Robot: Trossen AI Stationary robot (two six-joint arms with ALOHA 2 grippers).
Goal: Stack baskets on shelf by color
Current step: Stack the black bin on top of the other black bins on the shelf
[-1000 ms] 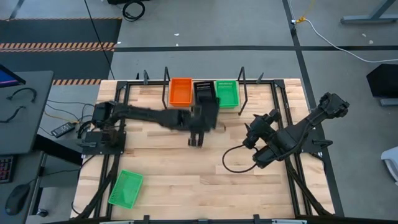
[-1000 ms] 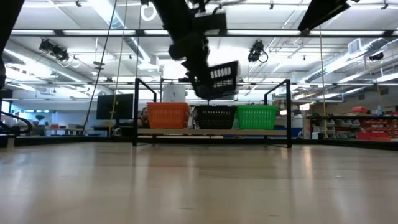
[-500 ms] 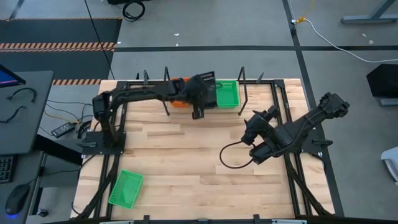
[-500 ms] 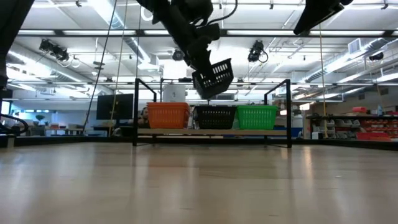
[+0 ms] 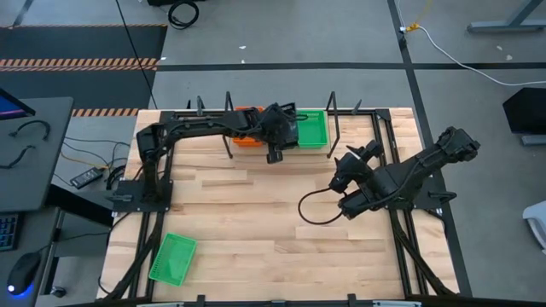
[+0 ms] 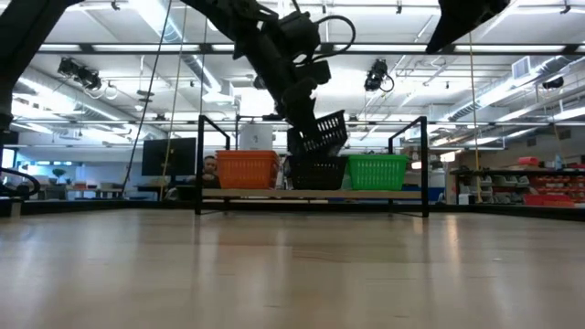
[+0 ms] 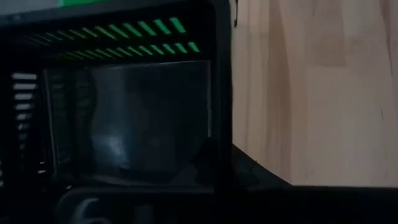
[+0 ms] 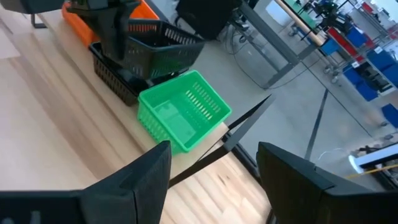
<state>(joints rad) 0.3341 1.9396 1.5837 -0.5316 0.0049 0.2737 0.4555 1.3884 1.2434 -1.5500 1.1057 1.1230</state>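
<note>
My left gripper (image 5: 275,147) reaches over the shelf (image 6: 274,194) at the table's far edge and is shut on a black basket (image 6: 323,137). That basket hangs tilted just above another black basket (image 6: 317,174) standing in the shelf's middle. An orange basket (image 6: 247,170) stands on the shelf to its left and a green basket (image 6: 377,171) to its right. One more green basket (image 5: 172,257) lies on the table near the near left corner. My right gripper (image 8: 214,186) hovers open over the table's right part. My left gripper holds the black basket by the rim of its near end wall (image 8: 127,28), pinched between the two fingers (image 8: 114,37), which come from above and the near side. The basket is tilted. Its low edge (image 6: 309,153) is at the lower black basket's rim; whether they touch I cannot tell.
Black upright rods (image 5: 334,128) and the wire frame (image 6: 425,164) bound the shelf. A black cable (image 5: 311,211) loops on the table below the right arm. Bare wood lies between the shelf and the green basket at the near left.
My left gripper has carried the black basket from above the table's middle toward the far edge and over the shelf's middle. The basket has gone from high and nearly level to tilted just above the black basket there. My right arm has shifted slightly toward the left.
</note>
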